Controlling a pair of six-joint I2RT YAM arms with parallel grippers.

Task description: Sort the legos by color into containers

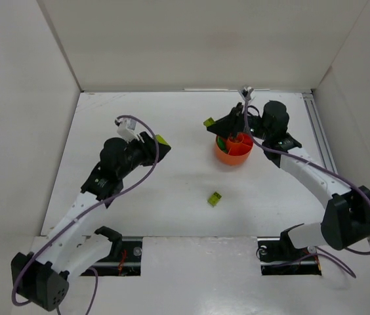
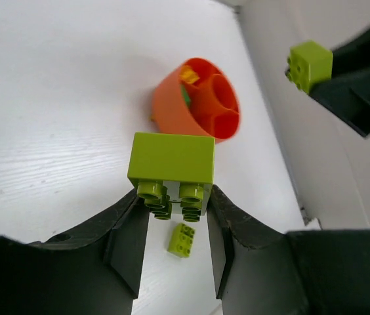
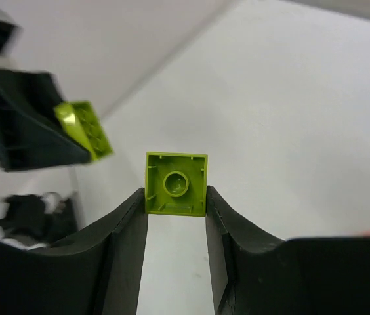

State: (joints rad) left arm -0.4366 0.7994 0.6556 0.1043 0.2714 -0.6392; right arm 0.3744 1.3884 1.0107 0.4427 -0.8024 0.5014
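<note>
At bench centre-left: left gripper [image 1: 157, 147] closed to brick width on first lime brick [image 2: 172, 159], studs toward the wrist, raised off the surface. Nearer the front edge, mid-bench: loose lime brick [image 1: 214, 198], lying alone, not yet collected. Right of centre, toward the back edge: right gripper [image 1: 215, 125] clamped on second lime brick [image 3: 176, 184], hovering just beside orange dish [image 1: 227, 159]. Inside dish: red, green and yellow pieces already placed. Judged well advanced; three lime bricks outstanding. Ample bare bench [image 1: 172, 210] around the loose brick; side edges well apart from both grippers. Facing grippers near each other by the dish: likely crowding there.
</note>
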